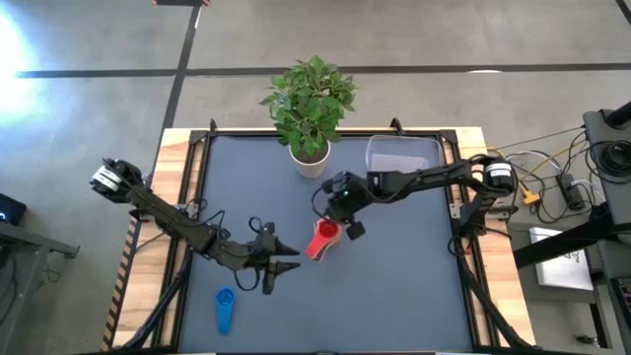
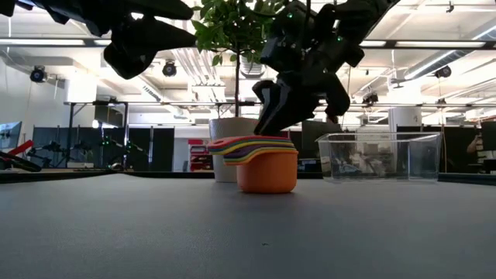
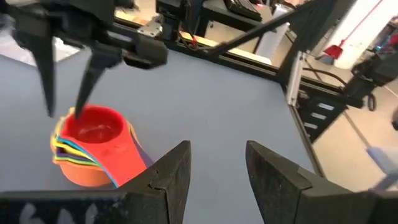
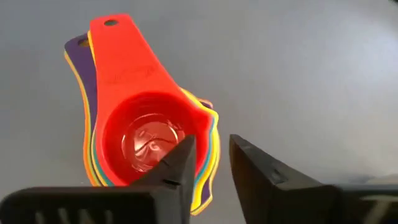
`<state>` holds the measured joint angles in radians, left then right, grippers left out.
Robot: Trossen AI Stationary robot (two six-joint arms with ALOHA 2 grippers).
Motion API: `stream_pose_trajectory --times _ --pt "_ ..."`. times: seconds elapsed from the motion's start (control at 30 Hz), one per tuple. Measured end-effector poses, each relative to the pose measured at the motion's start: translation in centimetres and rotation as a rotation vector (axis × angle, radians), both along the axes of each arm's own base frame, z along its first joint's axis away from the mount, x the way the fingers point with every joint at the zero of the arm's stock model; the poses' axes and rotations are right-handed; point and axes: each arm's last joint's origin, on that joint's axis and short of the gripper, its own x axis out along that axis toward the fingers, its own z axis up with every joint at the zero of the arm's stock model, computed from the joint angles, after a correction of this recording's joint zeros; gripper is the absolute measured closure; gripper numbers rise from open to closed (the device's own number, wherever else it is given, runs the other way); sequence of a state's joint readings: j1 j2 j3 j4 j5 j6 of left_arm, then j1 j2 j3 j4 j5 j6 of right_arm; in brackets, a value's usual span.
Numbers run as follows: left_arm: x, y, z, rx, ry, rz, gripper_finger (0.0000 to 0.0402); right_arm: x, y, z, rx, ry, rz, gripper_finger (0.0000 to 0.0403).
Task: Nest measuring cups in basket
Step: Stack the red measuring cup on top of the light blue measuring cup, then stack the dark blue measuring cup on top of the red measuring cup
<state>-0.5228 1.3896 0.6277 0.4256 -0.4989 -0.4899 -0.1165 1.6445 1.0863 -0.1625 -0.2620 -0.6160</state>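
A nested stack of measuring cups (image 1: 323, 238) stands upright on the mat, red on top and orange at the bottom (image 2: 266, 172), with purple, yellow and green edges between. My right gripper (image 4: 208, 168) is open and points down over the stack. One finger hangs inside the red cup (image 4: 146, 140) and the other outside the rim, on the side away from the handles. I cannot tell whether either finger touches it. A light blue cup (image 1: 225, 309) lies alone near the near-left corner. The clear basket (image 1: 373, 150) stands by the far edge. My left gripper (image 3: 217, 168) is open, left of the stack.
A white pot with a leafy plant (image 1: 311, 158) stands at the far edge, just left of the basket (image 2: 380, 159). A black frame rims the dark mat. Bare mat lies between the stack and the near edge.
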Motion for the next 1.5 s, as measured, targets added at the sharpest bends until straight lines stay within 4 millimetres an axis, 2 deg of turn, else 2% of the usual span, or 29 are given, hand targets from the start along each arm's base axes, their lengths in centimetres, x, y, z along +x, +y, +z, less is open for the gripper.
stream_pose_trajectory --times 0.13,0.23,0.37,0.57,0.7,0.87,0.97,1.17,1.37,1.5 --pt "-0.9 0.3 0.6 -0.122 0.06 -0.023 0.0265 -0.6 0.1 1.4 0.005 -0.025 -0.008 0.0282" --pt "-2.4 0.8 0.9 -0.246 0.151 0.036 0.0265 -1.2 0.2 2.7 0.036 -0.036 -0.035 0.0269" --pt "-4.3 1.1 0.3 -0.368 0.311 0.128 0.0267 -2.5 0.9 3.9 0.091 -0.044 -0.063 0.0269" --pt "-6.0 -0.1 -0.6 -0.506 0.53 0.158 0.0275 -4.9 2.9 4.1 0.125 -0.107 -0.034 0.0279" --pt "-6.1 -1.1 0.6 -0.493 0.699 0.181 0.0279 -6.4 3.9 4.7 0.148 -0.175 -0.025 0.028" --pt "-6.3 -2.7 2.4 -0.352 0.931 0.269 0.0279 -8.1 4.6 5.3 0.183 -0.263 -0.016 0.028" --pt "-6.4 -3.9 2.3 -0.281 1.034 0.291 0.0279 -8.9 4.8 5.5 0.196 -0.301 -0.013 0.028" --pt "-8.2 -5.9 1.2 -0.339 1.086 0.322 0.0279 -9.8 4.8 5.1 0.211 -0.358 -0.017 0.028" --pt "-10.9 -5.5 0.1 -0.415 1.093 0.424 0.0279 -9.8 4.7 4.8 0.206 -0.392 -0.01 0.0282" --pt "-11.5 -5.0 -1.4 -0.48 1.073 0.419 0.0279 -9.8 4.7 5.0 0.206 -0.398 -0.009 0.028"
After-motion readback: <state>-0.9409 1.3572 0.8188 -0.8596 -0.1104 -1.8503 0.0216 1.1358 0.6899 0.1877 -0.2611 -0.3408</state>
